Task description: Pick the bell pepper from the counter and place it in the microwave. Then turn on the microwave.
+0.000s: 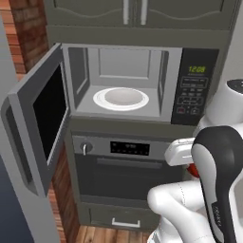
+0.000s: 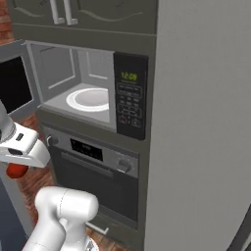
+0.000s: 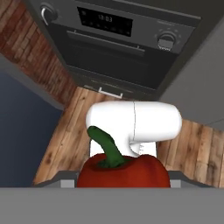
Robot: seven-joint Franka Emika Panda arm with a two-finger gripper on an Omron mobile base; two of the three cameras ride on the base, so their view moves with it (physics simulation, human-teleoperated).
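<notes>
Red brick wall [image 1: 28, 33], wood plank floor [image 3: 70, 131], dark cabinets [image 1: 137, 12] above a built-in oven [image 1: 123, 163].

The pepper [image 3: 124, 173] is glossy red and smooth, with a matt green stem. The microwave [image 1: 123, 57] has a matt silver-grey metal shell, a smooth dark glass window in its door [image 1: 47, 111], and a black panel [image 1: 194, 88] with a satin look. Its plate [image 1: 121, 98] is smooth and white. The oven [image 3: 118, 39] below looks like brushed dark metal. The floor [image 3: 70, 127] is grainy wood planks, and the wall [image 1: 23, 33] is rough red brick.
</notes>
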